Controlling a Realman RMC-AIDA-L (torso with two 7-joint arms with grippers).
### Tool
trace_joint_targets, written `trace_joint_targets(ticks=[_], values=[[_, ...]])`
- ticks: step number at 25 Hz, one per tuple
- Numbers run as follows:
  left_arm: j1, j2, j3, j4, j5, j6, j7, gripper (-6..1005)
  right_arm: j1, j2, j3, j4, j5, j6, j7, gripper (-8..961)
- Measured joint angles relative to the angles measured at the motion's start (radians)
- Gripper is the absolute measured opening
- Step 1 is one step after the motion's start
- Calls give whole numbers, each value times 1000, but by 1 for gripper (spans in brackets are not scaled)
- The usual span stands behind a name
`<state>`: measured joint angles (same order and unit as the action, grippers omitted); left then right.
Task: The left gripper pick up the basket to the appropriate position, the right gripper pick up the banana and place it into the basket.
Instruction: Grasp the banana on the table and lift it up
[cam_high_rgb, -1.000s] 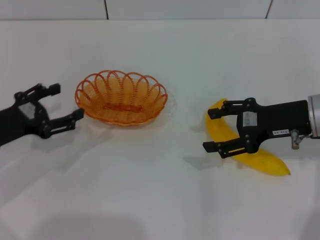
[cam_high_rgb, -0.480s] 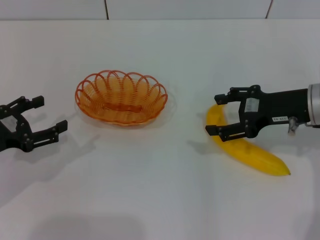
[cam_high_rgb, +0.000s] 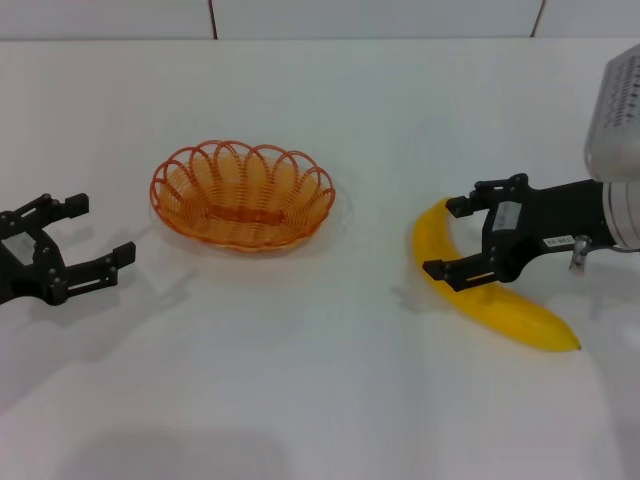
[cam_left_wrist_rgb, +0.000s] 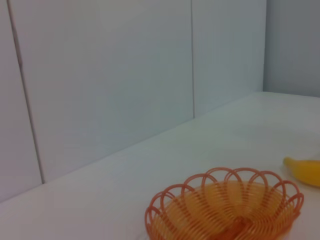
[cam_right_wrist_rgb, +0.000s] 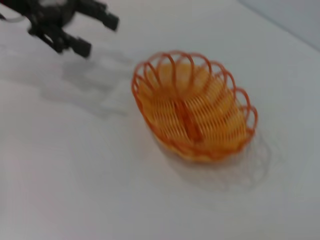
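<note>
The left gripper (cam_high_rgb: 78, 240) has pulled back from the basket (cam_high_rgb: 243, 195) toward the left edge. The right gripper (cam_high_rgb: 449, 238) has moved back along the banana (cam_high_rgb: 480, 295), uncovering its upper tip, with its fingers closer together than before.

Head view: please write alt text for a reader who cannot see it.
The right hand, open, hovers over a yellow banana lying on a white table. An empty orange wire basket sits left of centre, and the open left hand hovers beside it without touching.
</note>
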<state>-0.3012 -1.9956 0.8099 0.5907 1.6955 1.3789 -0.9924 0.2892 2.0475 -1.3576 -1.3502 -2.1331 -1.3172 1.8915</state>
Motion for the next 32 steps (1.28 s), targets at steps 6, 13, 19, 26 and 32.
trace_joint_targets(ticks=[6, 13, 19, 26, 32], values=[[-3, 1, 0, 0, 2, 0, 0, 907, 4, 0, -81, -67, -150, -1, 157, 849], [-10, 2, 0, 0, 5, 0, 0, 907, 28, -1, -144, -80, -265, -3, 258, 839], [-11, 2, 1, 0, 7, 0, -16, 907, 41, -2, -177, -78, -293, -6, 290, 830], [-13, 2, 1, 1, 7, 0, -17, 907, 61, -1, -210, -64, -327, -7, 313, 820], [-14, 2, 1, 1, 7, 0, -17, 907, 80, -2, -212, -25, -331, -7, 315, 812]])
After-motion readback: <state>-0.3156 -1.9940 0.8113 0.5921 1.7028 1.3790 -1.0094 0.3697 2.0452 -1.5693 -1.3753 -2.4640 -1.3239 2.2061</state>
